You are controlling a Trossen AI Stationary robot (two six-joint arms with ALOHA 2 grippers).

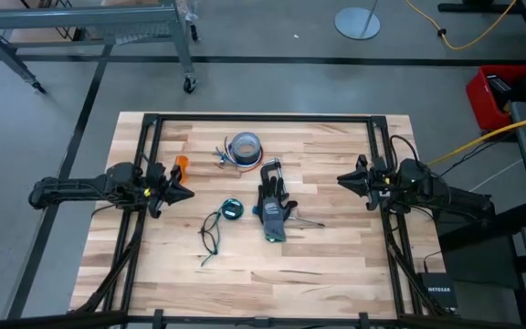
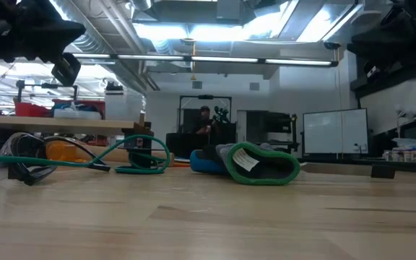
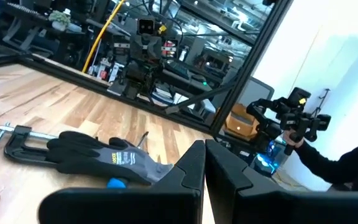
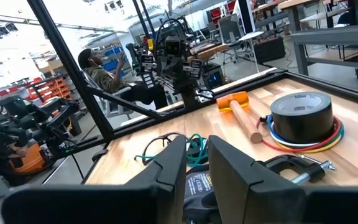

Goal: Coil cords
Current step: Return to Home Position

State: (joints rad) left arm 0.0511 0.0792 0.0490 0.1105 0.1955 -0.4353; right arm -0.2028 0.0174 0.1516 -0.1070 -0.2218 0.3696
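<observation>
- The table (image 1: 336, 274) carries everything; the left gripper (image 1: 186, 194) is over its left side and the right gripper (image 1: 343, 179) over its right, well apart
- The tape roll (image 1: 244, 146) lies mid-table toward the far edge
- The clamp (image 1: 271, 170) lies just right of the roll and nearer
- The glove (image 1: 273, 212) lies over the clamp's near part
- The spool (image 1: 231, 209) sits just left of the glove
- The wire loop (image 1: 212, 232) lies just beside the spool, left of it and nearer
- The mallet (image 1: 182, 165) lies left of the roll, near the left gripper
</observation>
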